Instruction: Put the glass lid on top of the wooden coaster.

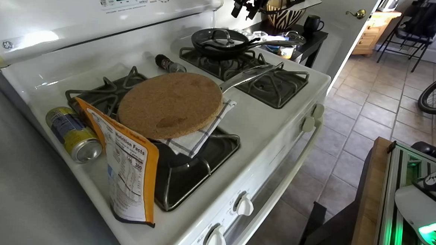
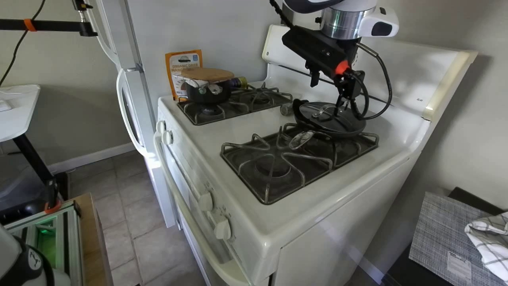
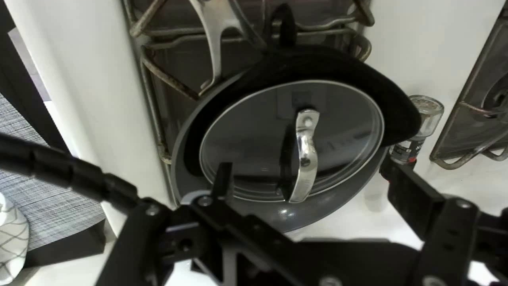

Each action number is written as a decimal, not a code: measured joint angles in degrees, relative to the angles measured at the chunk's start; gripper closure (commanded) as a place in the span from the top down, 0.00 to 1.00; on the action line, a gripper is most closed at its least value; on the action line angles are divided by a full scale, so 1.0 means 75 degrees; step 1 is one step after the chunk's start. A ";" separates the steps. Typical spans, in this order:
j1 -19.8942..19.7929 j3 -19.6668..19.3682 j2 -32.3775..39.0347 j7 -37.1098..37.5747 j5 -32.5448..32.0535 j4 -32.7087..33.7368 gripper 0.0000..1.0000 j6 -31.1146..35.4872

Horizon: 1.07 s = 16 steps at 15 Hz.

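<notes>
The glass lid (image 3: 254, 139) is round, with a metal rim and an arched metal handle (image 3: 306, 159). It lies in the dark frying pan (image 3: 278, 216) on a rear burner; it also shows in both exterior views (image 1: 227, 44) (image 2: 329, 119). The wooden coaster (image 1: 170, 105) is a light-brown round disc on a towel-covered pot, tilted in an exterior view; it also shows at the far end of the stove (image 2: 207, 74). My gripper (image 3: 311, 172) is open and empty over the lid's near edge, the handle lying between its fingers in the wrist view. It also shows in both exterior views (image 1: 243, 13) (image 2: 344, 106).
A black flat thing (image 3: 397, 115) lies under the lid. A pepper bottle (image 3: 408, 151) lies beside the pan. An orange-edged bag (image 1: 149, 178) and a yellow can (image 1: 73, 133) are by the coaster. A pot (image 2: 206, 94) with a metal handle (image 1: 248, 75) bears the coaster.
</notes>
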 measured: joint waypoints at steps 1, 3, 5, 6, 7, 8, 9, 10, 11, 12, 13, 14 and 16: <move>-0.0012 0.0048 0.0071 0.0017 0.0000 0.0001 0.93 0.0143; -0.0024 0.0137 0.0260 0.0065 0.0000 0.0008 0.79 0.0363; -0.0037 0.0219 0.0452 0.0091 0.0000 0.0046 0.62 0.0478; -0.0051 0.0270 0.0542 0.0098 0.0000 0.0080 0.62 0.0527; -0.0059 0.0313 0.0626 0.0106 -0.0004 0.0124 0.59 0.0553; -0.0060 0.0347 0.0699 0.0118 -0.0019 0.0168 0.64 0.0565; -0.0063 0.0379 0.0766 0.0128 -0.0050 0.0227 0.66 0.0565; -0.0069 0.0410 0.0831 0.0136 -0.0096 0.0289 0.65 0.0566; -0.0079 0.0443 0.0891 0.0138 -0.0129 0.0341 0.65 0.0572; -0.0084 0.0469 0.0945 0.0139 -0.0160 0.0393 0.64 0.0573; -0.0087 0.0492 0.1005 0.0139 -0.0188 0.0456 0.61 0.0573; -0.0088 0.0509 0.1059 0.0139 -0.0224 0.0509 0.56 0.0573; -0.0092 0.0537 0.1154 0.0141 -0.0298 0.0597 0.33 0.0573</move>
